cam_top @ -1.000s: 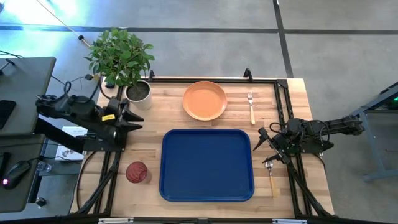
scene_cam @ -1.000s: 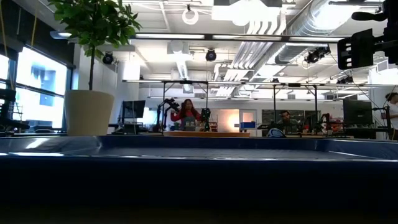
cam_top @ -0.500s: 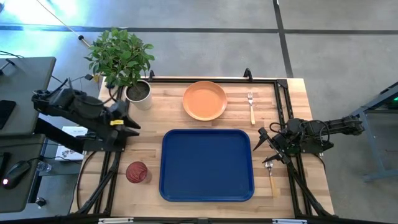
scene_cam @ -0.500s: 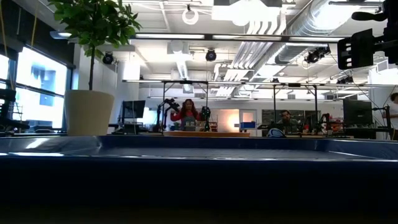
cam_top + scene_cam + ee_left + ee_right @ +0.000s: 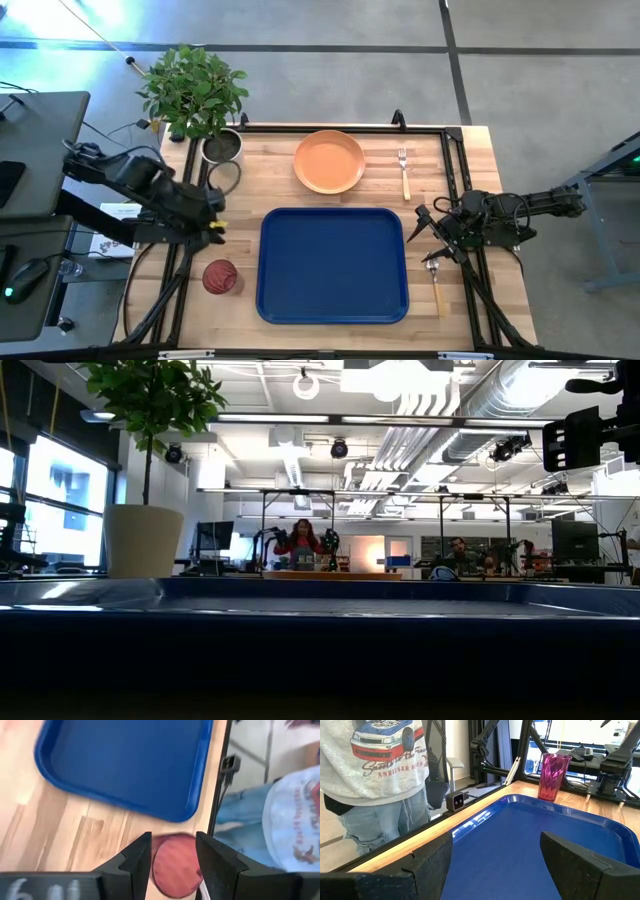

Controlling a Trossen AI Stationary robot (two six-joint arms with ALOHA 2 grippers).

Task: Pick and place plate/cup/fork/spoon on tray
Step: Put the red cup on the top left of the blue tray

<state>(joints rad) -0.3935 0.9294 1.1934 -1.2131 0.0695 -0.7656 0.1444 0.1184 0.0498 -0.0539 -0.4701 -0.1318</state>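
The blue tray (image 5: 333, 265) lies in the table's middle. The orange plate (image 5: 329, 161) rests flat behind it, and the fork (image 5: 404, 172) lies to the plate's right. The spoon (image 5: 435, 285) lies right of the tray. The dark red cup (image 5: 220, 277) stands upright left of the tray. My left gripper (image 5: 214, 222) is open above the table, just behind the cup, which shows between its fingers in the left wrist view (image 5: 172, 870). My right gripper (image 5: 428, 238) is open and empty beside the tray's right edge, near the spoon's bowl end.
A plant in a grey pot (image 5: 222, 147) stands at the table's far left corner, behind my left arm. A black frame rail (image 5: 455, 180) runs along the table's right side. A person in jeans and a grey shirt (image 5: 380, 770) stands at the table's near edge.
My left gripper has swung from beside the plant pot toward the table's near edge, toward the cup, and has tipped downward. The cup, tray, plate, fork and spoon have not moved.
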